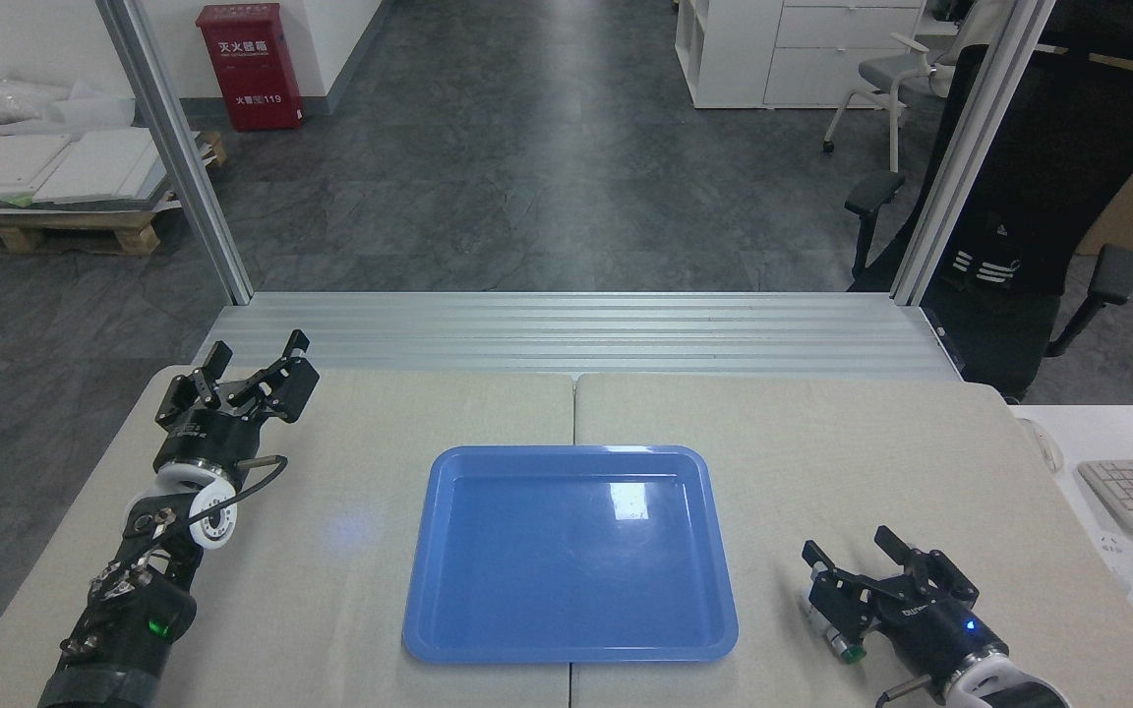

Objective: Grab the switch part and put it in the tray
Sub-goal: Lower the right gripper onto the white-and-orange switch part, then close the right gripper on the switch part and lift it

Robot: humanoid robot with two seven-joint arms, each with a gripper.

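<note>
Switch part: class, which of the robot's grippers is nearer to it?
Right. The right gripper is directly over the switch part, partly covering it; the left gripper hangs far across the tray.
</note>
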